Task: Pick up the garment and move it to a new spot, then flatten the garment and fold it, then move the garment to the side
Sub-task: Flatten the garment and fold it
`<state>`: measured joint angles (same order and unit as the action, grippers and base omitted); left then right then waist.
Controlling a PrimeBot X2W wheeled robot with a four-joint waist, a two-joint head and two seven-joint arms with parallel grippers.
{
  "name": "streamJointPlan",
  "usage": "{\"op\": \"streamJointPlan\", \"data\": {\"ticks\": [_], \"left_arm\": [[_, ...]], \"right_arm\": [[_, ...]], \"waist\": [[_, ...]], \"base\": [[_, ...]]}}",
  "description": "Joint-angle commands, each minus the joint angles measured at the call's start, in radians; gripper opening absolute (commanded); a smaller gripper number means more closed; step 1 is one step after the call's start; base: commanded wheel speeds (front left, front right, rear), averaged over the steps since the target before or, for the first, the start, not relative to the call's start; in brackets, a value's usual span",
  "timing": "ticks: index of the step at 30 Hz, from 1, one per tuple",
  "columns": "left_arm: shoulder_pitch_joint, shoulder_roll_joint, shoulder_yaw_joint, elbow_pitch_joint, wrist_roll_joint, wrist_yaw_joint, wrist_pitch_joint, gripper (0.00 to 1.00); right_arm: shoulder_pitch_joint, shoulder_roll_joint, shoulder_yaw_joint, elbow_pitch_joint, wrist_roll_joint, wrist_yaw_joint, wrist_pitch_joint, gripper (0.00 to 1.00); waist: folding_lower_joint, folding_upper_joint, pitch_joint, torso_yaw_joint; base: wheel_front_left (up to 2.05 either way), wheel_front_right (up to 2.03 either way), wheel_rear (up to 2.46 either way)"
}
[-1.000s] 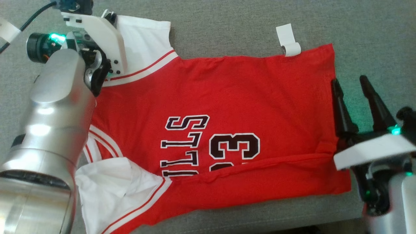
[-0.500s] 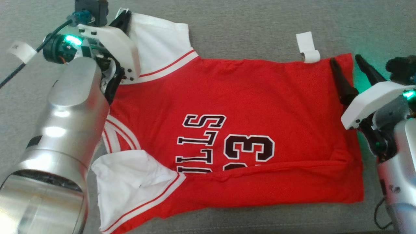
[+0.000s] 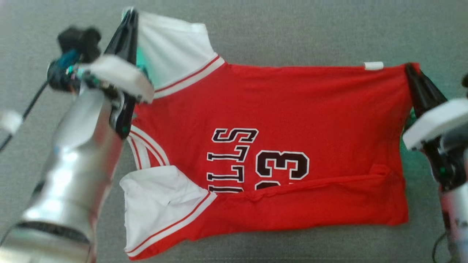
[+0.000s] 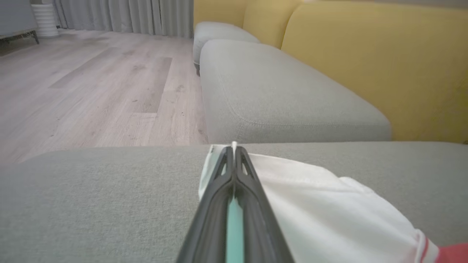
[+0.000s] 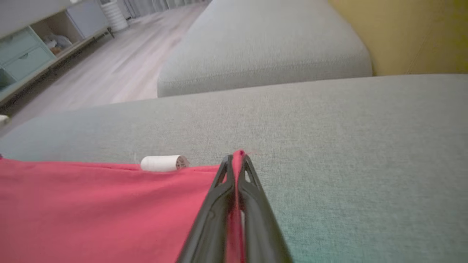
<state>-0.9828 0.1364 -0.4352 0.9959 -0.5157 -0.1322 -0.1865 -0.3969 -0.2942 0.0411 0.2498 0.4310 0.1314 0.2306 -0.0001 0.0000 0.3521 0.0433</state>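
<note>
left gripper [image 3: 131,16] clamped on the white sleeve corner [image 3: 150,25], right gripper [image 3: 410,68] on the red hem corner [image 3: 400,72], jersey [image 3: 292,109] flat on the grey cushion [image 3: 292,29] between them, likely holding both far corners so that edge lifts evenly for folding.

Your head camera looks almost straight down on the grey cushion [image 3: 292,33]. The wrist cameras sit low and close over it, looking along the left tool [image 4: 233,149] and the right tool [image 5: 237,157] toward the yellow backrest [image 4: 365,54]. All views share the far edge of the garment [image 3: 310,109].
</note>
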Motion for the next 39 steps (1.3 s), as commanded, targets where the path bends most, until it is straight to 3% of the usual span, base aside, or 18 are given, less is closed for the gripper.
{"op": "streamJointPlan", "data": {"ticks": [1,5,11,18,23,24,25,26,27,28,31,39], "left_arm": [[0.007,0.055,0.04,-0.051,-0.012,0.004,-0.017,0.0],[0.182,0.078,0.067,-0.224,-0.047,0.028,-0.035,0.0],[0.581,0.112,0.105,-0.591,-0.135,0.137,0.06,0.0],[0.951,0.123,0.119,-0.927,-0.216,0.288,0.197,0.0],[1.061,0.123,0.106,-1.001,-0.252,0.327,0.26,0.0],[1.083,0.118,0.097,-1.0,-0.265,0.331,0.278,0.0],[1.091,0.116,0.093,-0.996,-0.27,0.331,0.284,0.0],[1.099,0.114,0.089,-0.991,-0.275,0.33,0.289,0.09],[1.104,0.114,0.085,-0.986,-0.275,0.331,0.291,0.95],[1.106,0.115,0.082,-0.983,-0.267,0.33,0.283,1.0],[1.103,0.115,0.085,-0.987,-0.237,0.336,0.238,1.0],[1.022,0.162,0.112,-1.033,-0.011,0.376,-0.03,1.0]], "right_arm": [[0.035,0.001,-0.002,-0.054,0.0,-0.001,-0.019,0.0],[0.154,0.034,-0.033,-0.16,0.009,-0.001,-0.046,0.0],[0.351,0.102,-0.058,-0.261,0.017,-0.001,-0.017,0.0],[0.452,0.15,-0.091,-0.219,0.039,-0.001,-0.033,0.0],[0.478,0.164,-0.097,-0.165,0.045,-0.001,-0.047,0.0],[0.486,0.168,-0.091,-0.146,0.049,-0.001,-0.045,0.78],[0.49,0.169,-0.089,-0.138,0.051,-0.001,-0.047,1.0],[0.493,0.169,-0.088,-0.131,0.053,-0.001,-0.049,1.0],[0.496,0.169,-0.086,-0.129,0.055,-0.001,-0.057,1.0],[0.498,0.17,-0.085,-0.131,0.056,-0.001,-0.068,1.0],[0.503,0.171,-0.085,-0.149,0.051,-0.001,-0.097,1.0],[0.49,0.183,-0.102,-0.331,-0.108,-0.001,-0.198,1.0]], "waist": [[0.0001,0.0,-0.026,0.008],[0.0001,0.0,-0.061,0.018],[0.0001,0.0,-0.09,0.009],[0.0001,0.0,-0.114,0.001],[0.0001,0.0,-0.132,0.001],[0.0001,0.0,-0.141,0.002],[0.0001,0.0,-0.147,0.001],[0.0001,0.0,-0.151,0.0],[0.0001,0.0,-0.157,0.001],[0.0001,0.0,-0.163,0.001],[0.0001,0.0,-0.175,0.002],[0.0001,0.0,-0.217,0.01]], "base": [[0.0,0.0,0.0],[0.0,0.0,0.0],[0.0,0.0,0.0],[0.0,0.0,0.0],[0.0,0.0,0.0],[0.0,0.0,0.0],[0.0,0.0,0.0],[0.0,0.0,0.0],[0.0,0.0,0.0],[0.0,0.0,0.0],[0.0,0.0,0.0],[0.0,0.0,0.0]]}}
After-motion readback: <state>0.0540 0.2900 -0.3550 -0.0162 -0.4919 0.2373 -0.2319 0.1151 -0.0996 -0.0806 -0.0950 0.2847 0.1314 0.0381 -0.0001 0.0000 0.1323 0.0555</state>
